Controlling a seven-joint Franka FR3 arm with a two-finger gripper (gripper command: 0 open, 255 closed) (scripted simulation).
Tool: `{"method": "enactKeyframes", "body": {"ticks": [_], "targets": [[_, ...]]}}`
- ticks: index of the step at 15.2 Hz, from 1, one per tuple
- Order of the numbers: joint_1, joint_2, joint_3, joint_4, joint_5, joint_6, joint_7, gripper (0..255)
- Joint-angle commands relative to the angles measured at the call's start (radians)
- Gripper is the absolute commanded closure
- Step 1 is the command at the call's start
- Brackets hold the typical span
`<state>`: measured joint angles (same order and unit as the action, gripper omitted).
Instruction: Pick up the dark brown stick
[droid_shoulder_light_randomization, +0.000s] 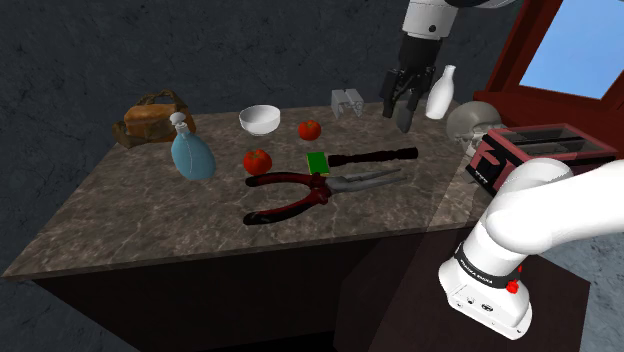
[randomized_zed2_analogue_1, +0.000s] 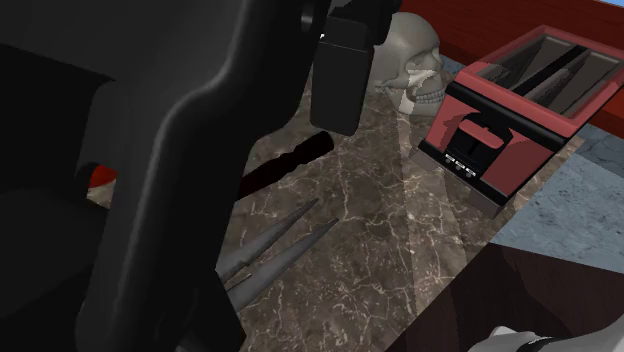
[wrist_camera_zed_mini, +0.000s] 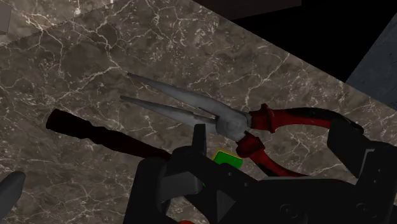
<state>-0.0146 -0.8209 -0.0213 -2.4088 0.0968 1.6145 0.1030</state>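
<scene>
Gripper (droid_shoulder_light_randomization: 400, 116) hovered over the counter (droid_shoulder_light_randomization: 150, 220), open or closed I couldn't tell; approach step, next needing descent onto the stick (droid_shoulder_light_randomization: 375, 155).

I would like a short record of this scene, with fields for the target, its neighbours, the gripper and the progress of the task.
target: stick, dark brown, lying flat on the marble table
neighbours: pliers with red handles alongside it; green block by one end
gripper: gripper raised above the table, apart from the stick
farther off: skull and toaster, at the shoulder view's right
progress: stick not yet picked up
</scene>
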Motion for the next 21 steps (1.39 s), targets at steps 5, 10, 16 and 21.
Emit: {"method": "enactKeyframes", "body": {"ticks": [5,10,16,21], "targets": [[0.012,0.031,-0.086,-0.071,-0.066,0.082,-0.184,0],[0.027,0.119,-0.196,-0.121,-0.145,0.201,-0.41,0],[0.058,0.293,-0.327,-0.121,-0.21,0.362,-0.68,0],[0.101,0.485,-0.43,-0.075,-0.215,0.496,-0.912,0]]}}
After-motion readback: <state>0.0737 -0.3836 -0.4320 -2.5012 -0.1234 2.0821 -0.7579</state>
